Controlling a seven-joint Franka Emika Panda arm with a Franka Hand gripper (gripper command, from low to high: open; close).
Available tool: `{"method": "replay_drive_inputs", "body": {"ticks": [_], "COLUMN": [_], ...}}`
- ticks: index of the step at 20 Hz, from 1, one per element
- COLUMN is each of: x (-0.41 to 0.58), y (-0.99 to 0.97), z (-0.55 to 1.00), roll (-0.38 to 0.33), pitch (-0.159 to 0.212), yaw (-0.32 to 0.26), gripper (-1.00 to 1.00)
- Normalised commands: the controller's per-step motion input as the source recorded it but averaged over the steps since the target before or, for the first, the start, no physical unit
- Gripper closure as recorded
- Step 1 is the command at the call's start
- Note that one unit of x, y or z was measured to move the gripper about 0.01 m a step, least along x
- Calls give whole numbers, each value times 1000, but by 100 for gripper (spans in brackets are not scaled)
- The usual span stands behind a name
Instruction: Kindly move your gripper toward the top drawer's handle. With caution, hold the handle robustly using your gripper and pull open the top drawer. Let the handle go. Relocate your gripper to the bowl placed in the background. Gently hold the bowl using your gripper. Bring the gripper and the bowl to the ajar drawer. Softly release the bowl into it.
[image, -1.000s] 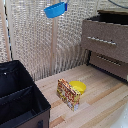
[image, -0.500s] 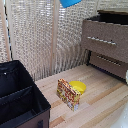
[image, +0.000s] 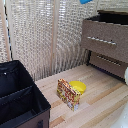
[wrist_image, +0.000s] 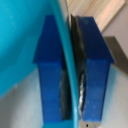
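The blue bowl (image: 86, 1) hangs high up, only its lower edge showing at the top border of the exterior view. In the wrist view the bowl (wrist_image: 20, 45) fills the left side of the frame, and its thin rim runs between the two blue fingers (wrist_image: 50, 65). My gripper (wrist_image: 71, 70) is shut on that rim; in the exterior view it is out of frame. The top drawer (image: 104, 37) of the dark dresser stands pulled out on the exterior view's right, its dark inside showing above the front. Its silver handle (image: 101, 41) is free.
The lower drawer (image: 107, 62) sits shut beneath the top one. A yellow bowl (image: 78, 87) and a colourful box (image: 68, 94) rest on the wooden table (image: 100, 100). A black crate (image: 17, 97) stands at the exterior view's left. A slatted screen (image: 45, 35) stands behind.
The blue bowl has risen and drifted toward the exterior view's right, closer to the dresser, until it is almost out of the top of the frame.
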Motion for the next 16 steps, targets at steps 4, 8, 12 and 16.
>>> {"method": "replay_drive_inputs", "body": {"ticks": [4,8,12,16], "x": [64,0,-110,-105], "y": [-1000,-1000,-1000,-921], "z": [238,99,222,-29], "roll": [88,79,94,83], "pitch": [-80,-12,126,60], "yaw": [0,0,0,0], "gripper": [100,100,100,100]}}
